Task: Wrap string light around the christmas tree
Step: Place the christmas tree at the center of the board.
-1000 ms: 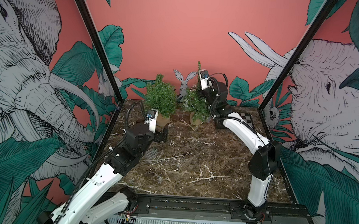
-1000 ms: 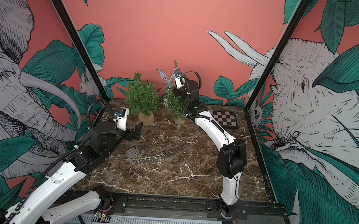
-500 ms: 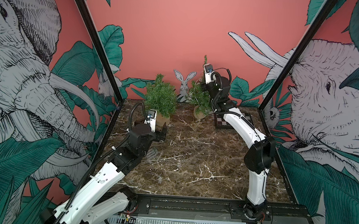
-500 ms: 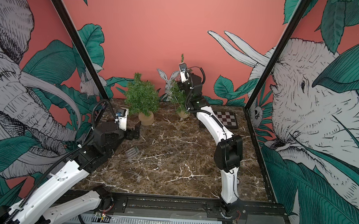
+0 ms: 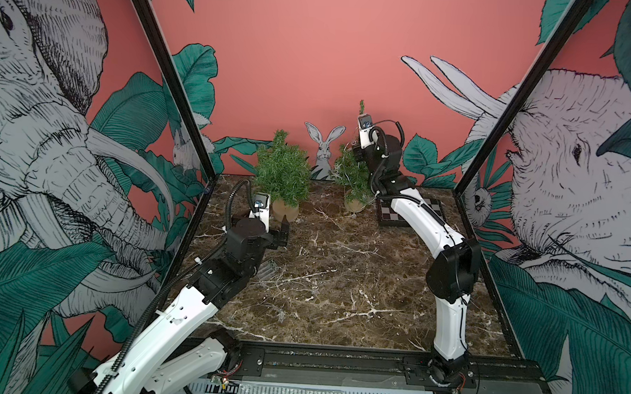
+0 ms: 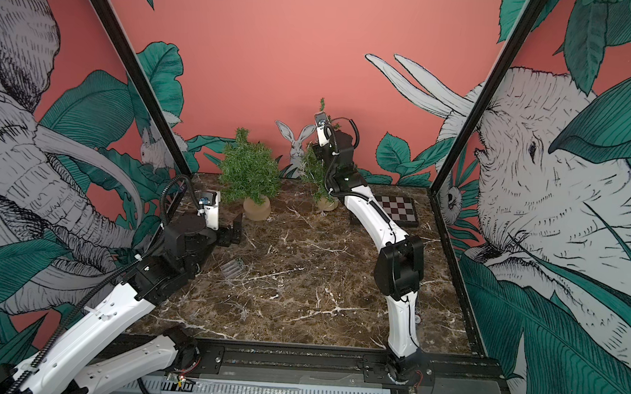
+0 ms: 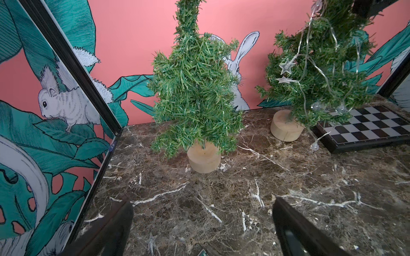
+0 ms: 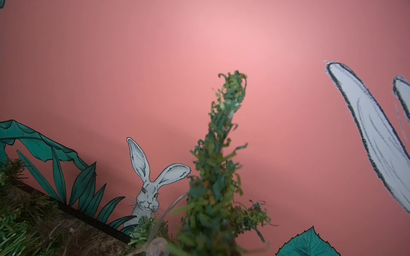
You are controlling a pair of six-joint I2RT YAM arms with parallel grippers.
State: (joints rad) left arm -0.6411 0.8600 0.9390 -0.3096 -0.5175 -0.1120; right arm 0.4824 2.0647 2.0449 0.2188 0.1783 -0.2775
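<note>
Two small green trees on wooden stumps stand at the back of the marble table. The right-hand christmas tree (image 5: 353, 170) (image 7: 315, 73) leans, and a thin string light (image 7: 307, 51) with clear stars (image 7: 286, 67) is draped over it, one bulb (image 7: 314, 146) dangling by the stump. My right gripper (image 5: 360, 154) is shut on this tree's upper stem; its tip (image 8: 230, 99) sticks up past the hidden jaws. My left gripper (image 7: 203, 212) (image 5: 280, 233) hangs open and empty in front of the bare left tree (image 5: 283, 174) (image 7: 195, 88).
A black-and-white chessboard (image 5: 411, 212) (image 7: 366, 126) lies just right of the held tree, under my right forearm. A small clear ribbed box (image 5: 267, 269) lies on the table by my left arm. Printed walls close in the left, back and right.
My right gripper has carried the wrapped tree back and to the right, toward the chessboard. My left gripper has edged slightly toward the bare tree and stayed open.
</note>
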